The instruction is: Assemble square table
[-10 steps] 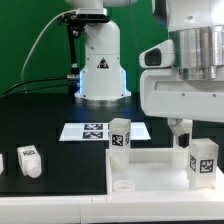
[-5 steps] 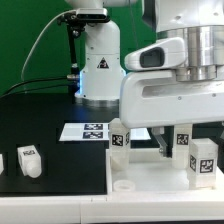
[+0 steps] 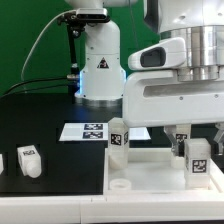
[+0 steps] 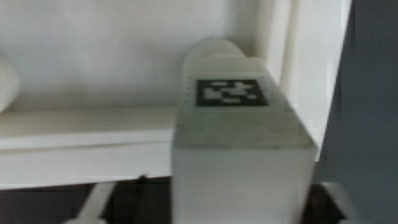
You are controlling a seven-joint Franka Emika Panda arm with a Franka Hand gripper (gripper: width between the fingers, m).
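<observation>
Where tag shows, leg [image 4: 240,130] chunky, white, upright.

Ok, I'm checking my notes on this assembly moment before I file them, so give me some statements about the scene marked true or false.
1. A tagged leg stands under the gripper, between its fingers. True.
2. The marker board lies on the black table. True.
3. The leg at the exterior view's left stands upright. False: it lies on its side on the table.
4. The gripper is lifting the square top. False: the top lies flat and the gripper is at a leg.
5. Another leg stands upright near the top's far corner. True.
</observation>
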